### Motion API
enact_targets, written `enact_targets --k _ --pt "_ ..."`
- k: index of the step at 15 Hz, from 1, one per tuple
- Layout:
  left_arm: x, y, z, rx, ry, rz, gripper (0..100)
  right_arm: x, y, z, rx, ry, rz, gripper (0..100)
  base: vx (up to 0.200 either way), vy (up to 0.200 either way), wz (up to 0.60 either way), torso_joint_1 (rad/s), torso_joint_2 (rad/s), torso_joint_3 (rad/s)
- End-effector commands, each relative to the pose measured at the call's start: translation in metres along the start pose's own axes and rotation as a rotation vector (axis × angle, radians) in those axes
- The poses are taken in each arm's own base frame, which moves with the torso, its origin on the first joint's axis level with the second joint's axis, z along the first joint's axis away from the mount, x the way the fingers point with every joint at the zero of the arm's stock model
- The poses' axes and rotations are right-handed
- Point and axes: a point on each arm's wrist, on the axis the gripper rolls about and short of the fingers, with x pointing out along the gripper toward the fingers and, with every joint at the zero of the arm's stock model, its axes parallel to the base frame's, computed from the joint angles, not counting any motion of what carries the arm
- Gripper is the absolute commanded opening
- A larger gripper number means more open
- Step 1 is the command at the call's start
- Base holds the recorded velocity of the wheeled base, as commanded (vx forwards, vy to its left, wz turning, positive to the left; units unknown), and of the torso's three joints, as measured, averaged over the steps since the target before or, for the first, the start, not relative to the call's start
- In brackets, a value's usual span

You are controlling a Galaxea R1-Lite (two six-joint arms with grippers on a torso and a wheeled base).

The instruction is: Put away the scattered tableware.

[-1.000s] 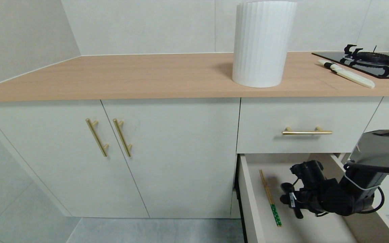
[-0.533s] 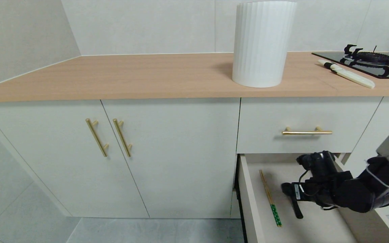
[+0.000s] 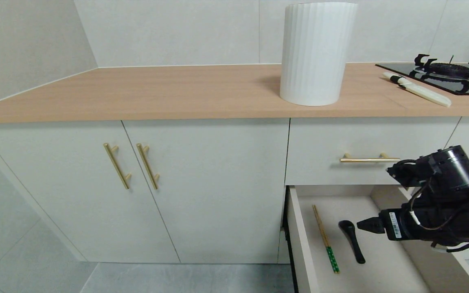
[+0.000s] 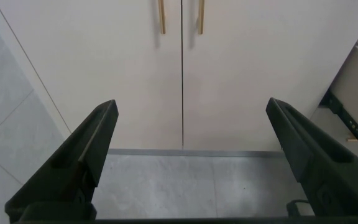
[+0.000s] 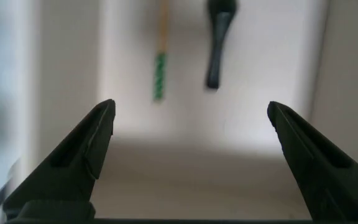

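The lower drawer (image 3: 299, 232) stands pulled out at the lower right. A black spoon (image 3: 352, 241) lies on its floor beside a pair of wooden chopsticks (image 3: 325, 239) with green ends. My right gripper (image 3: 368, 225) hovers open just right of and above the spoon, touching nothing. In the right wrist view the spoon (image 5: 218, 43) and chopsticks (image 5: 160, 62) lie beyond my right gripper (image 5: 191, 143), whose fingers (image 5: 73, 168) are spread wide. My left gripper (image 4: 188, 155) is open and empty, low in front of the cabinet doors (image 4: 181, 74).
On the wooden counter (image 3: 177, 91) stand a tall white ribbed container (image 3: 316, 53), a white knife (image 3: 417, 89) and a black gas hob (image 3: 450, 73). A shut drawer with a brass handle (image 3: 369, 159) sits above the open one. Two cabinet doors with brass handles (image 3: 116, 165) are left of it.
My right gripper let go of the black spoon, which now lies in the drawer beside the chopsticks. The gripper then rose and drew back to the right.
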Motion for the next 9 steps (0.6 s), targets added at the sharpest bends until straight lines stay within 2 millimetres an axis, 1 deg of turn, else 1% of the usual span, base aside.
enact_targets --k 1,5,6,9 --pt "0.000 0.000 0.000 -0.001 0.000 0.001 100 -0.034 0.006 0.005 -0.014 -0.109 0.049 100 0.000 0.000 0.00 0.000 0.00 0.000" --pt "0.000 0.000 0.000 -0.002 0.002 0.001 100 -0.047 0.012 -0.001 -0.044 -0.102 0.070 100 0.000 0.000 0.00 0.000 0.00 0.000" --pt "0.000 0.000 0.000 -0.002 0.002 0.001 100 -0.049 0.013 -0.002 -0.062 -0.094 0.074 100 -0.200 0.000 0.00 0.002 0.00 -0.002" --pt "0.000 0.000 0.000 -0.001 0.000 0.003 100 -0.048 0.012 -0.009 -0.107 -0.051 0.066 100 -0.200 0.000 0.00 0.006 0.00 0.003"
